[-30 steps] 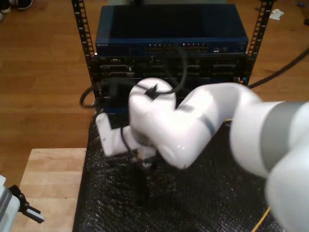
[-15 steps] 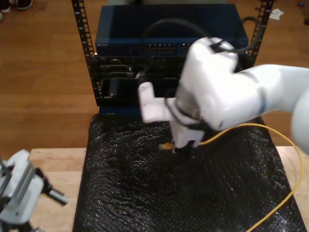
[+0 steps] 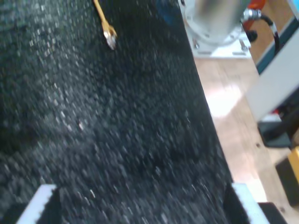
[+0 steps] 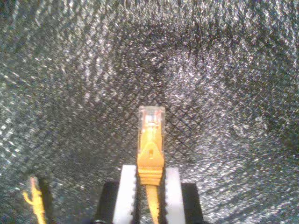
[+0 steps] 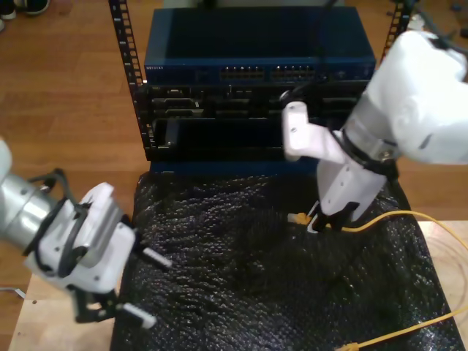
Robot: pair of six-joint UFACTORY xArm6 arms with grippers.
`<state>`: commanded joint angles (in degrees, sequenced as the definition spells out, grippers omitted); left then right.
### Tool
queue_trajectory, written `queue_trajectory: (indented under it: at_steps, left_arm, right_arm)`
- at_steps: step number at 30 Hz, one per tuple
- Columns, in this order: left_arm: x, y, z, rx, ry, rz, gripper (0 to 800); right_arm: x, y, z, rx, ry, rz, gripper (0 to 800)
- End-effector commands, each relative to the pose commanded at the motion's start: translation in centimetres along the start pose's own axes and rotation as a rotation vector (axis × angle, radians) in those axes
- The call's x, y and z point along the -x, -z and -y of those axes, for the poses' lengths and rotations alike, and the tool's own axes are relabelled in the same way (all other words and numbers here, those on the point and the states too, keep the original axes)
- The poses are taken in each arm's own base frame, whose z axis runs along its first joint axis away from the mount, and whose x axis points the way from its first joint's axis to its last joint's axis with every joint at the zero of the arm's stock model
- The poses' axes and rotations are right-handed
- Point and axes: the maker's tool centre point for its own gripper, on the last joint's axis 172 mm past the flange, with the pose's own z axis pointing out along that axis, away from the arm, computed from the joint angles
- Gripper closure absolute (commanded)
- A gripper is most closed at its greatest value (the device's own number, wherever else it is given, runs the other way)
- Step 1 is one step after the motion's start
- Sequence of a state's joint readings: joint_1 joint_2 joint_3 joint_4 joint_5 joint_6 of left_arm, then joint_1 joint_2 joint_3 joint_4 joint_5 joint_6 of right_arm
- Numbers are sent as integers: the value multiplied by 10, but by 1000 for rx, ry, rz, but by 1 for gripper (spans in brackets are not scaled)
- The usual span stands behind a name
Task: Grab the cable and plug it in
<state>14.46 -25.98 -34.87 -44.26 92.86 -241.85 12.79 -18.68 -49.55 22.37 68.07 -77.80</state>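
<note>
With the cable (image 4: 150,154) clamped behind its plug (image 4: 151,122) by my second gripper (image 4: 150,198) above the black mat (image 5: 241,285), insertion into the rack switch (image 5: 256,73) remains; my first gripper (image 3: 140,205) hangs spread, empty.

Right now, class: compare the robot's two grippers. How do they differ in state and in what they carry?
My second gripper is shut on the cable, its clear plug jutting out ahead of the fingers; my first gripper is open and holds nothing. In the exterior view, my second gripper is toward that view's right, below the rack, while my first gripper is at that view's left. Both hang over the black mat.
</note>
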Motion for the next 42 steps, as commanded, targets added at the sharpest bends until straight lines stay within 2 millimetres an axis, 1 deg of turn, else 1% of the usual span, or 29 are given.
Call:
queue_trajectory:
  at_steps: [3,5,10,12,15,18,20,21,24,27,29,32,35,38,42]
  left_arm:
    - [-10,-6,10,-12,-13,-6,0]
    - [-12,-8,14,-14,-27,6,0]
    - [-18,-6,33,-17,-26,16,0]
    - [-23,-3,44,-20,-10,1,0]
    - [-39,1,62,-43,4,-60,0]
    - [-66,-3,74,-52,-16,-126,0]
    - [-79,-8,78,-52,-33,-142,0]
    - [-82,-11,80,-55,-39,-142,0]
    - [-86,-19,88,-67,-55,-122,0]
    - [-92,-33,87,-53,-62,-101,0]
    - [-96,-39,88,-48,-62,-92,0]
    - [-101,-36,92,-64,-76,-87,0]
    - [-104,-35,93,-69,-81,-89,0]
    - [-107,-35,92,-65,-80,-103,0]
    - [-120,-33,94,-75,-80,-148,0]
  right_arm:
    - [3,14,3,2,-31,-32,794]
    - [2,24,4,15,-41,-54,794]
    - [-6,44,5,44,-38,-81,794]
    - [-9,46,5,46,-39,-91,794]
    - [-12,46,6,42,-42,-104,794]
    - [-15,47,7,42,-45,-116,794]
    - [-19,51,8,48,-43,-128,794]
    - [-21,54,9,51,-40,-133,794]
    - [-25,62,11,58,-32,-140,794]
    - [-31,66,10,60,-33,-158,794]
    - [-33,66,11,56,-35,-168,794]
    - [-35,66,12,55,-30,-168,794]
    - [-37,65,12,51,-32,-173,794]
    - [-43,66,15,44,-35,-196,794]
    - [-48,66,17,39,-29,-207,794]
